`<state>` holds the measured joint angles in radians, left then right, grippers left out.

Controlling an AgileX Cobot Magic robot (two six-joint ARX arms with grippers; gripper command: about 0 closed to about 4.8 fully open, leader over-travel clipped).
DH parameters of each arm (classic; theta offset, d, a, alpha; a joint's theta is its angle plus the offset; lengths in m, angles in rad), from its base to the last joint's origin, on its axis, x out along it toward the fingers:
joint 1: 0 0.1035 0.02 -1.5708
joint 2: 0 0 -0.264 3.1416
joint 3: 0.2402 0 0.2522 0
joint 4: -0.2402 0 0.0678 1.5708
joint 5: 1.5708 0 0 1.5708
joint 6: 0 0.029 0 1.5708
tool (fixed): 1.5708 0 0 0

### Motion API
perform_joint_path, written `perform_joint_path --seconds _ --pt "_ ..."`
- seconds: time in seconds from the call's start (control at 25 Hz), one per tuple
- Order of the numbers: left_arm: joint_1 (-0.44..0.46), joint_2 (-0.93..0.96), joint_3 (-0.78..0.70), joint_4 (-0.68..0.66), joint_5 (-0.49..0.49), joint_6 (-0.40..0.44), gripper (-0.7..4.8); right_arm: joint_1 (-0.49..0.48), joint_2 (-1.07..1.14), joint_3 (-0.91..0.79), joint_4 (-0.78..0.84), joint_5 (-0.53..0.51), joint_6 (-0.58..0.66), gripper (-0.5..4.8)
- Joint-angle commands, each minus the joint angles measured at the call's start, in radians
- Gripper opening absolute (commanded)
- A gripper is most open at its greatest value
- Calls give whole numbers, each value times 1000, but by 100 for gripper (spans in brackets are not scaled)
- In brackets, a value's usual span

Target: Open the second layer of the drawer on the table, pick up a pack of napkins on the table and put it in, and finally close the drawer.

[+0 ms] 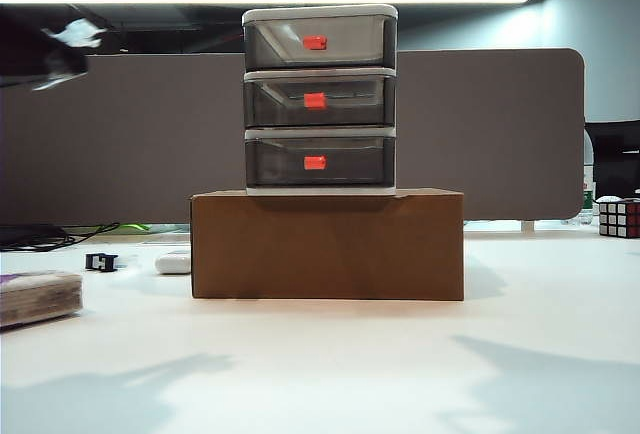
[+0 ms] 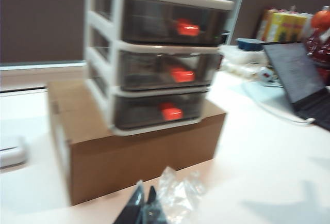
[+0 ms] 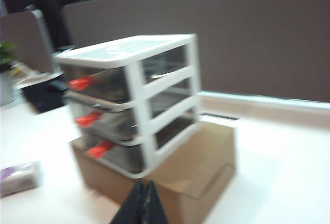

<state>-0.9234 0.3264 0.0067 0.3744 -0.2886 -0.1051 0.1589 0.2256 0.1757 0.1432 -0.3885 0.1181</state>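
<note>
The drawer (image 1: 320,16), a white frame with three smoky grey tiers, stands on a brown cardboard box (image 1: 327,244) mid-table. All tiers are closed, including the second layer (image 1: 350,102) with its red-orange handle (image 1: 315,101). The pack of napkins (image 1: 38,297) lies on the table (image 1: 330,364) at the far left, also visible from the right wrist as the pack (image 3: 18,178). My left gripper (image 2: 144,194) is shut, in the air in front of the box, with crumpled clear plastic (image 2: 178,190) clinging beside its fingers. My right gripper (image 3: 146,187) is shut, hanging near the box's other side. Both views show the second layer (image 2: 149,72) (image 3: 111,121).
A small white oval object (image 1: 173,262) and a small black item (image 1: 101,261) lie left of the box. A Rubik's cube (image 1: 619,217) sits at the far right. A grey partition (image 1: 500,124) backs the table. A laptop (image 2: 299,77) lies to the right of the box. My left arm is a dark blur (image 1: 30,49).
</note>
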Motion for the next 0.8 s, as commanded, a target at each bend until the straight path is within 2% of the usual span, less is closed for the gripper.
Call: perform_joint_path --seconds 0.04,0.2,0.28,0.4,0.48,0.68,0.8 --pt "-39 75 2 203 -26 0 -5 78 116 52 10 -4 -102 -5" --pt "-32 154 5 343 -32 -62 -6 159 274 130 11 -26 -120 -5" --pt "-34 242 35 339 -33 -90 -6 208 389 203 11 -32 -121 -5" --pt "-35 370 88 344 -45 -86 -6 241 499 282 11 -37 -124 -5" --pt "-35 583 177 425 -158 -64 -6 259 628 380 11 -76 -124 -5" --pt "-51 871 285 584 -251 -45 -6 262 763 479 10 -222 -124 -5" --pt "-100 1033 347 695 -378 -16 -6 262 814 520 -4 -295 -123 -5"
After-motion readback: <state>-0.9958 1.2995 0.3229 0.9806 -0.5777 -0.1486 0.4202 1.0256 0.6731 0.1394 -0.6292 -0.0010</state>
